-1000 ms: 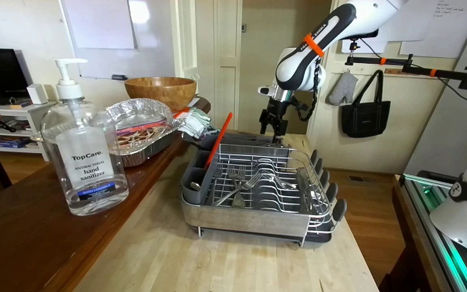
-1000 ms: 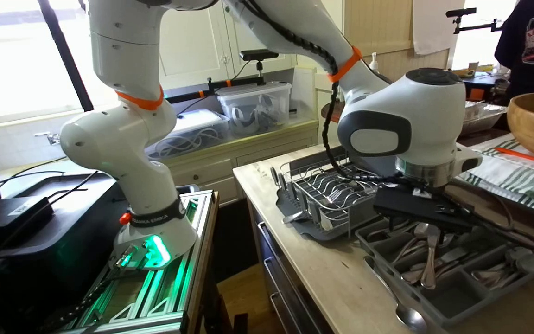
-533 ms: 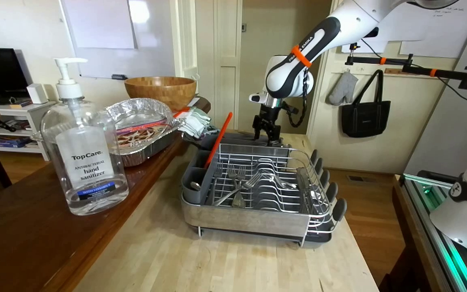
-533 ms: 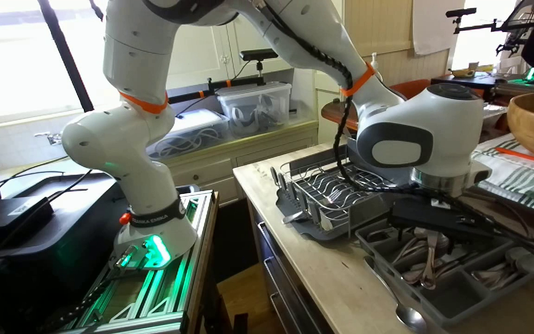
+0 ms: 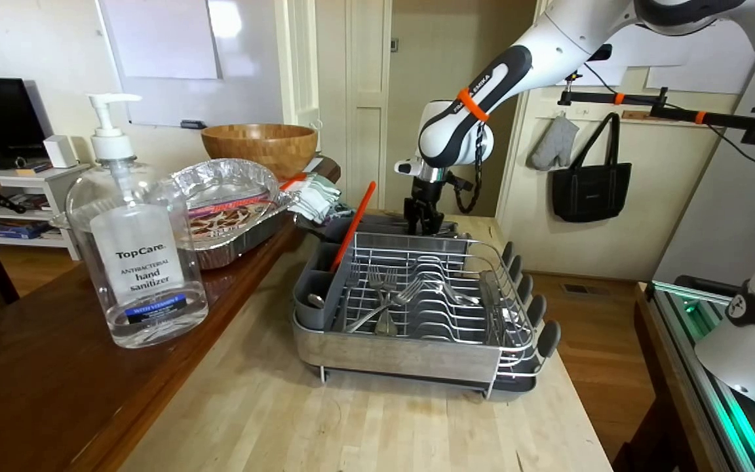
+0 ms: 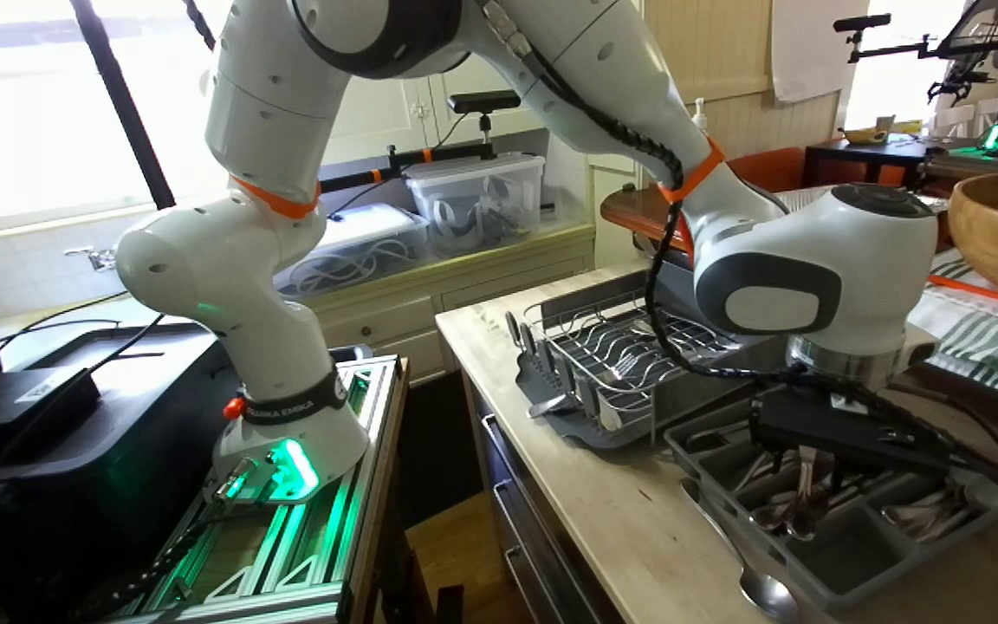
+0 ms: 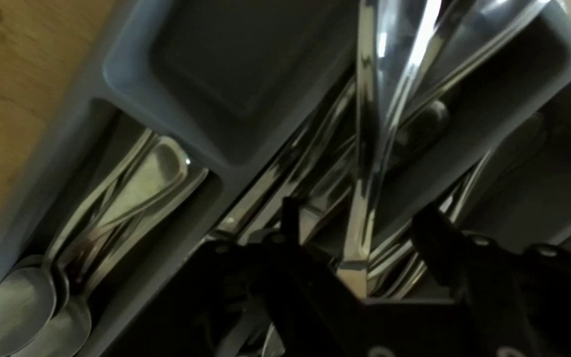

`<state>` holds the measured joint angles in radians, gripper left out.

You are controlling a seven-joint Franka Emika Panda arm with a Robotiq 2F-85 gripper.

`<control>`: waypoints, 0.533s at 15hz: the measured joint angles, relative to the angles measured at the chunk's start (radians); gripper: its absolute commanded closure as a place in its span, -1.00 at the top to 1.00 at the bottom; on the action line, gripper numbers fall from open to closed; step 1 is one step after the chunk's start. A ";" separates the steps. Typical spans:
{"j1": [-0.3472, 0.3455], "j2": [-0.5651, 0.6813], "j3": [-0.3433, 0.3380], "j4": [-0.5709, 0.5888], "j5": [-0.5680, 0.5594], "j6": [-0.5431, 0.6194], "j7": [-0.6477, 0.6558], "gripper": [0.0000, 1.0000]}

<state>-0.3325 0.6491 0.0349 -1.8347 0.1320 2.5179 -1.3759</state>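
My gripper [image 7: 360, 218] is open in the wrist view, its black fingers apart over a grey cutlery tray [image 7: 246, 64]. A shiny metal utensil [image 7: 365, 198] runs between the fingers, with a gap on each side. More flatware lies beneath it in the same compartment. Several spoons [image 7: 15, 310] lie in a side compartment at the left. In an exterior view the gripper [image 5: 422, 226] is low behind the dish rack [image 5: 397, 357]. In an exterior view the tray [image 6: 850, 555] shows under the wrist, and the fingers are mostly hidden.
A loose spoon [image 6: 767, 594] lies beside the tray. The rack holds forks [image 5: 387, 308] and a red-handled utensil [image 5: 354, 226]. A wooden bowl [image 5: 259, 145], foil trays [image 5: 233, 203], a striped towel [image 6: 975, 321] and a sanitizer bottle [image 5: 141, 262] stand or lie nearby.
The arm has moved down and away from its base, to the left in one exterior view and the right in another. The gripper is lower, at the cutlery tray. The utensils appear unmoved.
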 measured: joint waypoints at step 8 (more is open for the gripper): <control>0.022 0.001 0.007 0.027 -0.001 -0.027 0.002 -0.91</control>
<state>-0.3106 0.6504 0.0423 -1.8078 0.1312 2.4909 -1.3740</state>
